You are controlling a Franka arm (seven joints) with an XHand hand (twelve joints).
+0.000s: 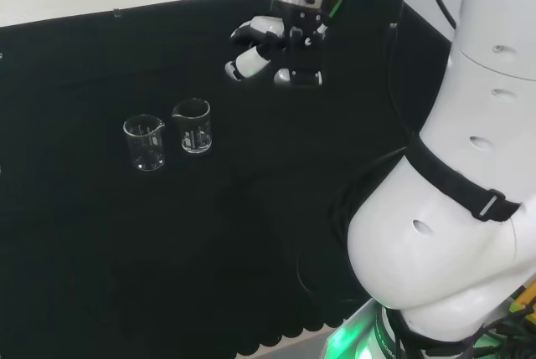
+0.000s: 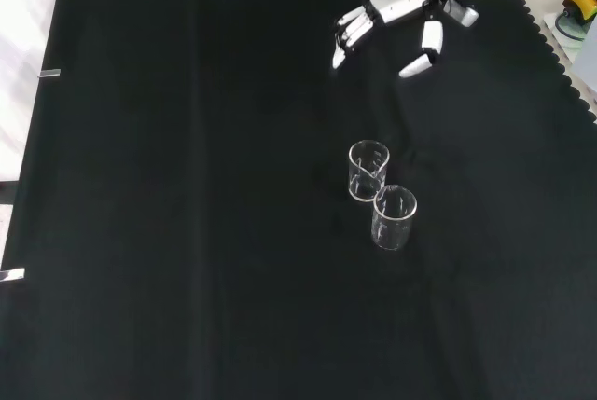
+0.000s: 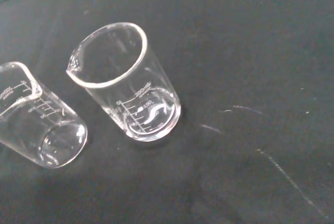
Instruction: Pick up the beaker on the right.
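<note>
While I steer remotely, two clear beakers stand upright, just beside each other, on the black surface (image 1: 100, 250). My target is the head view's right beaker (image 1: 193, 126), beside the left beaker (image 1: 145, 142). Farther back hovers the robot hand (image 1: 272, 51), fingers spread, holding nothing. I should descend around it without nudging its neighbour.

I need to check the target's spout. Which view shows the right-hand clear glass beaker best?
The wrist view: the right-hand clear glass beaker is close, with rim, spout and printed scale plain. Head and front views show it small, upright beside the other clear glass beaker.
</note>
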